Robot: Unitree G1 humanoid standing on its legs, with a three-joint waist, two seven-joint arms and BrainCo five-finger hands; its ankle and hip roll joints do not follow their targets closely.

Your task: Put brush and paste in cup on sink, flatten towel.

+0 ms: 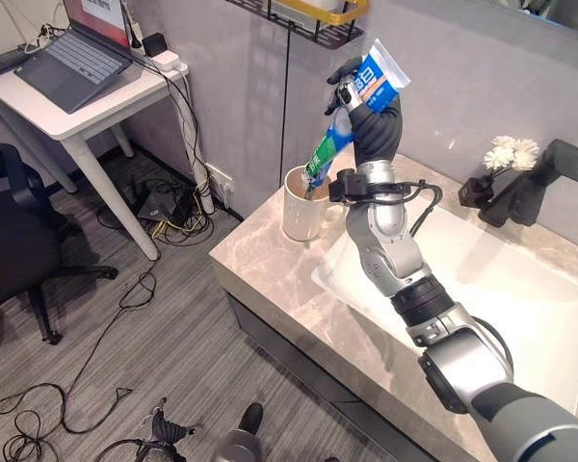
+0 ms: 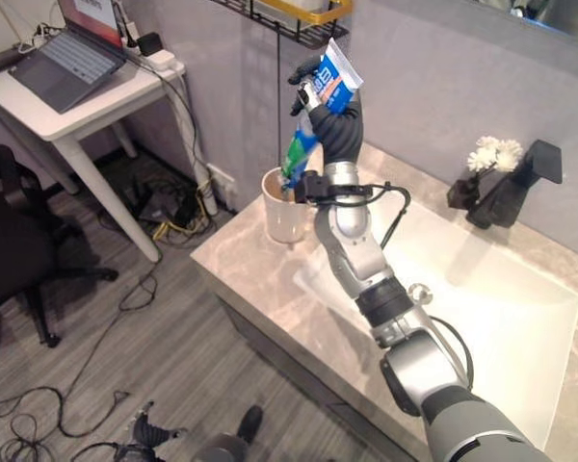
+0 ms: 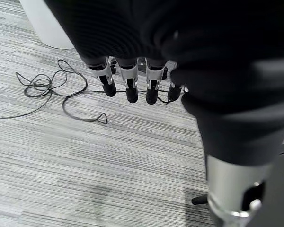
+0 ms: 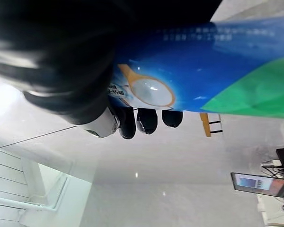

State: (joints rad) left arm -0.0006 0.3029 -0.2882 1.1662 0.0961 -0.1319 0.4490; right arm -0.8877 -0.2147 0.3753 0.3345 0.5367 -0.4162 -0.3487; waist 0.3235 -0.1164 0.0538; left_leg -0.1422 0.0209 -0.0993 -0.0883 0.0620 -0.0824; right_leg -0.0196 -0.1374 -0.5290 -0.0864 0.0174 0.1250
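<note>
Gripping the toothpaste tube [image 1: 352,115], the right hand [image 1: 376,127] dips it into the cup [image 1: 303,207].

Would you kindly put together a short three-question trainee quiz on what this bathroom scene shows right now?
1. True or false: the right hand is shut on the toothpaste tube.
2. The tube's lower end is at: A) the sink basin; B) the mouth of the cup; C) the floor.
3. Fill in: the left hand hangs with straight fingers above the ____.

Key: 1 true; 2 B; 3 floor.
</note>
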